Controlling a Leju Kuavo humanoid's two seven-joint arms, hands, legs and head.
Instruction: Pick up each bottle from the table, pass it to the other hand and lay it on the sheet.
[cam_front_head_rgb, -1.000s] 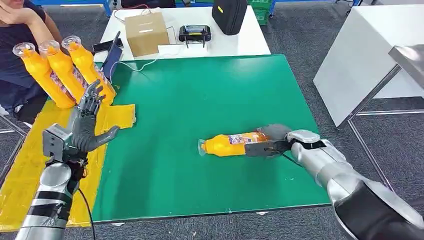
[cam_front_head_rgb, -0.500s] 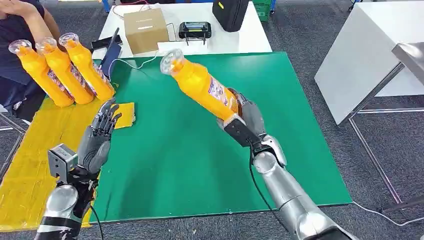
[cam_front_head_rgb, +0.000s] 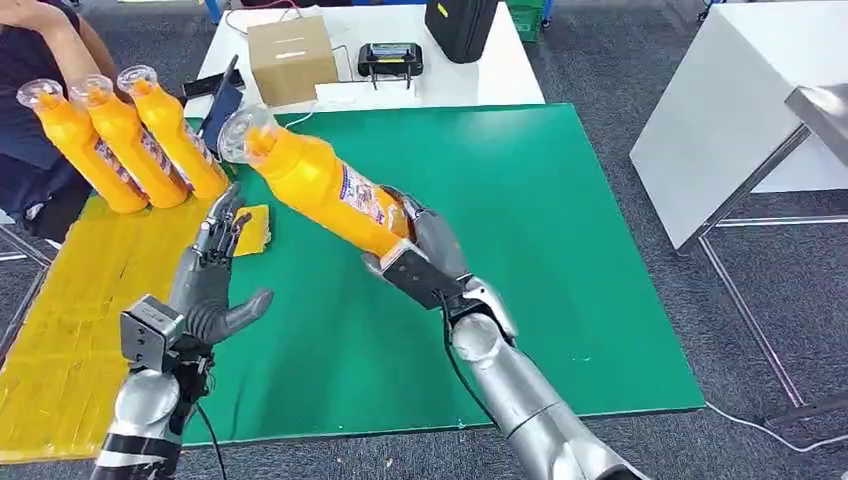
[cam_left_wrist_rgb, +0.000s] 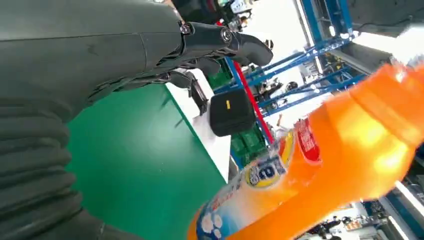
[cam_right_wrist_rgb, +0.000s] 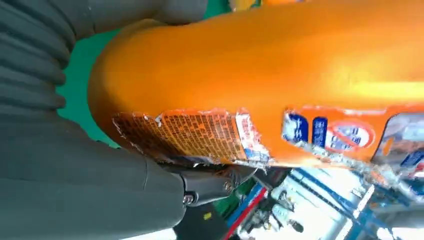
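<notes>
Three bottles (cam_front_head_rgb: 125, 140) lie side by side on the yellow sheet (cam_front_head_rgb: 70, 320), a person (cam_front_head_rgb: 35, 60) behind them. The left hand (cam_front_head_rgb: 205, 290) waits open, fingers spread, holding nothing. The right hand (cam_front_head_rgb: 425, 255) grips the bottle (cam_front_head_rgb: 320, 190) by its base, tilted above the green table (cam_front_head_rgb: 520, 230), cap toward the left hand. Held only by its base, it could slip or tip at handover, or knock the laid bottles. Further back stand a box (cam_front_head_rgb: 290, 60) and a black case (cam_front_head_rgb: 460, 28).

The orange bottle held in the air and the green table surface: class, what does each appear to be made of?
Orange bottle: probably glossy plastic, going by the bright highlights on its body, the clear cap and a printed label peeling at its edges. Green table surface: looks like a matte mat or painted board, flat and even with a soft glare near its far edge; which of the two is unclear.
</notes>
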